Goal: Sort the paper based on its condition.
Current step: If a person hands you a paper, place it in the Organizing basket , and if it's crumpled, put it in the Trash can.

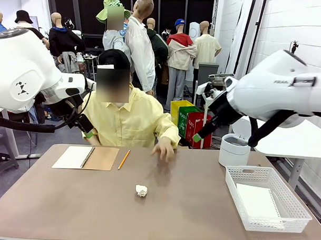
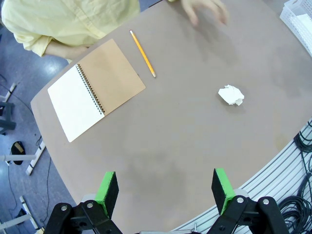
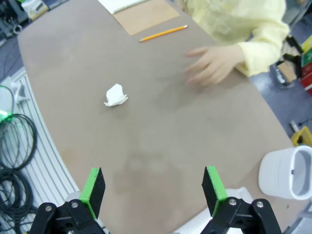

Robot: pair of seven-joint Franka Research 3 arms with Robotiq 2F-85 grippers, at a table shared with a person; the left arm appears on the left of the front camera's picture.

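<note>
A crumpled white ball of paper (image 1: 141,191) lies near the middle of the brown table (image 1: 189,210). The ball (image 2: 231,94) is ahead and to the right in the left wrist view, and it (image 3: 115,95) is ahead and to the left in the right wrist view. A flat white sheet (image 1: 258,201) rests inside the white mesh basket (image 1: 291,215) at the front right. My left gripper (image 1: 86,129) hangs high over the table's front left, open (image 2: 165,187) and empty. My right gripper (image 1: 199,134) hovers high over the table's front, right of the middle, open (image 3: 152,187) and empty. The person's hand (image 1: 165,149) moves above the table near the far edge.
An open spiral notebook (image 1: 85,157) with a tan cover and a yellow pencil (image 1: 124,159) lie at the back left. A small white bin (image 1: 234,150) stands beyond the basket, on the table's back right corner. The person in a yellow shirt sits at the far side.
</note>
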